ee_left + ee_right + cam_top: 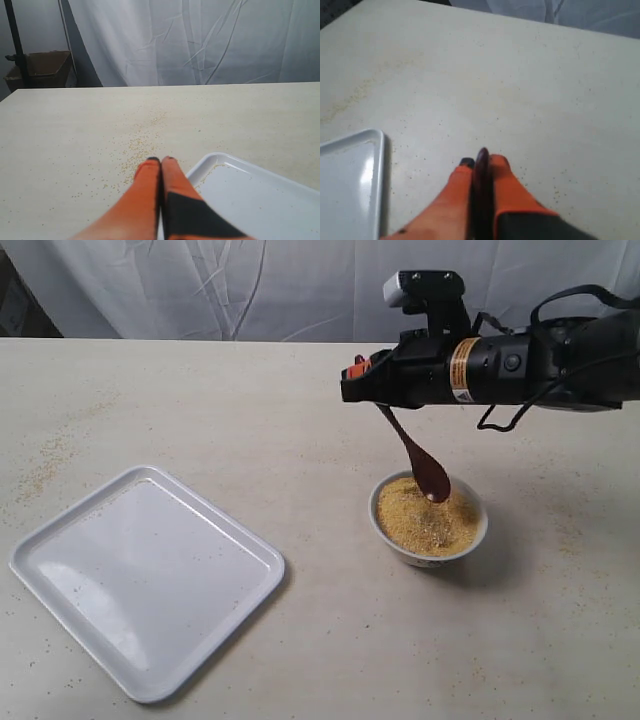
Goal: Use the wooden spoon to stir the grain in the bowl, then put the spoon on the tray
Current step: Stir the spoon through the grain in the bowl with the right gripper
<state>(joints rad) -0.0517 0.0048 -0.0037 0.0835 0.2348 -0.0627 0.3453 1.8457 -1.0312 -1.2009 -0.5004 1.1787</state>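
My right gripper (pixel 362 370) is shut on the handle end of the dark wooden spoon (pixel 415 455), which hangs slanting down; its scoop touches the top of the yellow grain (pixel 425 517) heaped in the small white bowl (pixel 428 556). In the right wrist view the spoon handle (pixel 482 165) sits clamped between the orange fingers of the right gripper (pixel 482 161). The white tray (pixel 150 580) lies at the front left, bare. In the left wrist view my left gripper (pixel 161 160) is shut on nothing, hovering beside a corner of the tray (pixel 220 161). The left gripper is out of the exterior view.
Loose grains (pixel 137 145) are scattered on the beige table beyond the left fingertips, and more lie at the table's left (pixel 45 465). A white cloth (pixel 250 285) hangs behind the table. A box (pixel 45 67) stands past the far edge.
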